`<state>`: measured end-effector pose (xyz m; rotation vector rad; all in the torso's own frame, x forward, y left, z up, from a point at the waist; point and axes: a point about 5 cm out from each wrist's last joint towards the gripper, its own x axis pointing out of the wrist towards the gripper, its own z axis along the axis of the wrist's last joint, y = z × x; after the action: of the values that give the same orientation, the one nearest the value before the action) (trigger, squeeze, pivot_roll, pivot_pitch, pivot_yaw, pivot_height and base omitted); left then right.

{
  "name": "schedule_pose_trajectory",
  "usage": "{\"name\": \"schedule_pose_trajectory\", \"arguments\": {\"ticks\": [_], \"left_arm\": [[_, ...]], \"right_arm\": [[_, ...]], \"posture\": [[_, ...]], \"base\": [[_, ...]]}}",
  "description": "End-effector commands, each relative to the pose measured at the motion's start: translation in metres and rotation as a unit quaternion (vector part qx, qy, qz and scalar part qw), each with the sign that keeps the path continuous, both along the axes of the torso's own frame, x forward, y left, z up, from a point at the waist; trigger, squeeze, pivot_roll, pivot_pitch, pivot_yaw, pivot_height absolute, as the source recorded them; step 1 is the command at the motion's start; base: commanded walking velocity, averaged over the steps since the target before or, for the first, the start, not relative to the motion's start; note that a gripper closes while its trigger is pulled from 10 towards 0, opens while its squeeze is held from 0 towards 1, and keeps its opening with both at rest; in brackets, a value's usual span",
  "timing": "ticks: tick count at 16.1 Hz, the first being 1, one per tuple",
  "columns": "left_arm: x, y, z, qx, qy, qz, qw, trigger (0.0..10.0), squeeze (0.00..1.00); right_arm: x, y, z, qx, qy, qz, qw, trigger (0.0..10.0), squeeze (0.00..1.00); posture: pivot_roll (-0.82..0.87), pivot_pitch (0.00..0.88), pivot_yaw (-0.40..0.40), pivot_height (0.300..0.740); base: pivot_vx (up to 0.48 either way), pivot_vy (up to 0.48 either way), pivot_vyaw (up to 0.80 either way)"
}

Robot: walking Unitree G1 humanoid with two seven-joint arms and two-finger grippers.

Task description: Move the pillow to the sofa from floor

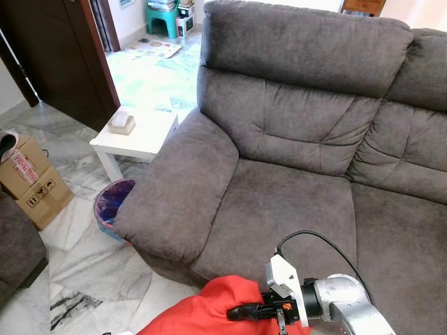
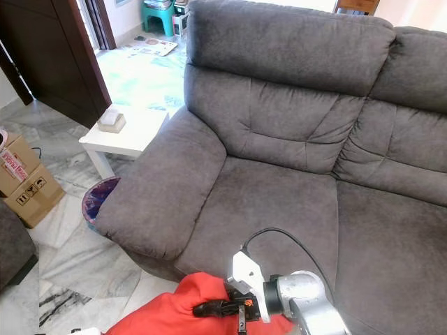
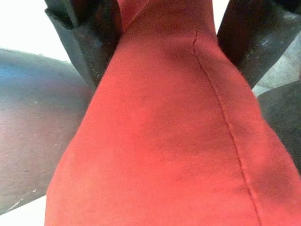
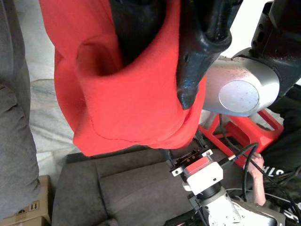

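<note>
Left eye and left wrist views: my right tool and left tool both pinch the red pillow, carried; next, lift it onto the sofa seat.

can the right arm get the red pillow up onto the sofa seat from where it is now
Probably yes. The right gripper is shut on the red pillow, held just in front of the sofa seat, and nothing lies between them; the armrest sits off to the left.

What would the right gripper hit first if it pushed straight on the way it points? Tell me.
The red pillow: the right gripper is already shut on its cloth. Beyond that, probably floor, though depth is unclear.
</note>
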<state>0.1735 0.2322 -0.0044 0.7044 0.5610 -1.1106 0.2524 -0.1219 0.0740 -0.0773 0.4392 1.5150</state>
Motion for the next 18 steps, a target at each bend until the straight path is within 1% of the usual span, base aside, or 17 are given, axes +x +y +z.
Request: {"name": "schedule_pose_trajectory", "arguments": {"ticks": [1, 2, 3, 4, 6, 8, 10, 12, 14, 15, 16, 18], "left_arm": [[-0.005, -0.002, 0.001, -0.013, 0.008, -0.006, 1.000, 0.0, 0.00], [-0.004, -0.003, 0.003, -0.021, 0.005, -0.004, 1.000, 0.0, 0.00], [0.001, -0.006, 0.008, -0.038, -0.003, 0.008, 0.999, 0.0, 0.00], [0.002, -0.006, 0.010, -0.046, 0.004, 0.013, 0.999, 0.0, 0.00], [0.001, -0.006, 0.011, -0.047, 0.012, 0.011, 0.999, 0.0, 0.00], [0.005, -0.009, 0.015, -0.066, 0.007, 0.027, 0.997, 0.0, 0.00], [0.008, -0.012, 0.023, -0.075, 0.006, 0.025, 0.997, 0.0, 0.00], [0.008, -0.013, 0.025, -0.077, 0.006, 0.025, 0.997, 0.0, 0.00], [0.010, -0.016, 0.030, -0.085, 0.002, 0.026, 0.996, 0.0, 0.00], [0.012, -0.018, 0.034, -0.092, -0.009, 0.027, 0.995, 0.0, 0.00], [0.017, -0.020, 0.041, -0.113, -0.018, 0.044, 0.992, 0.0, 0.00], [0.025, -0.022, 0.051, -0.141, -0.033, 0.066, 0.987, 0.0, 0.00]], "right_arm": [[0.001, 0.011, 0.017, 0.042, -0.035, 0.019, 0.998, 10.0, 0.00], [0.001, 0.010, 0.016, 0.042, -0.035, 0.018, 0.998, 10.0, 0.00], [0.001, 0.010, 0.015, 0.041, -0.034, 0.015, 0.998, 10.0, 0.00], [0.001, 0.010, 0.014, 0.040, -0.033, 0.011, 0.999, 10.0, 0.00], [0.001, 0.009, 0.014, 0.039, -0.033, 0.011, 0.999, 10.0, 0.00], [0.001, 0.009, 0.014, 0.038, -0.034, 0.010, 0.999, 10.0, 0.00], [0.001, 0.006, 0.013, 0.033, -0.034, 0.004, 0.999, 10.0, 0.00], [0.002, 0.006, 0.012, 0.032, -0.034, 0.003, 0.999, 10.0, 0.00], [0.001, 0.006, 0.011, 0.028, -0.033, 0.000, 0.999, 10.0, 0.00], [0.002, 0.005, 0.011, 0.029, -0.033, -0.001, 0.999, 10.0, 0.00], [0.002, 0.005, 0.010, 0.028, -0.033, -0.003, 0.999, 10.0, 0.00], [0.003, 0.005, 0.010, 0.032, -0.030, -0.010, 0.999, 10.0, 0.00]], "posture": [[0.18, 0.129, -0.035, 0.740], [0.18, 0.129, -0.035, 0.740], [0.18, 0.130, -0.035, 0.740], [0.18, 0.130, -0.035, 0.740], [0.18, 0.132, -0.033, 0.740], [0.18, 0.133, -0.034, 0.740], [0.18, 0.133, -0.033, 0.740], [0.18, 0.134, -0.031, 0.740], [0.18, 0.133, -0.030, 0.740], [0.18, 0.134, -0.031, 0.740], [0.18, 0.135, -0.032, 0.740], [0.18, 0.133, -0.033, 0.740]], "base": [[0.000, 0.000, 0.00], [0.000, 0.000, 0.00], [0.000, 0.000, 0.00], [0.000, 0.000, 0.00], [0.000, 0.000, 0.00], [0.000, 0.000, 0.00], [0.000, 0.000, 0.00], [0.000, 0.000, 0.00], [0.000, 0.000, 0.00], [0.000, 0.000, 0.00], [0.000, 0.000, 0.00], [0.000, 0.000, 0.00]]}}
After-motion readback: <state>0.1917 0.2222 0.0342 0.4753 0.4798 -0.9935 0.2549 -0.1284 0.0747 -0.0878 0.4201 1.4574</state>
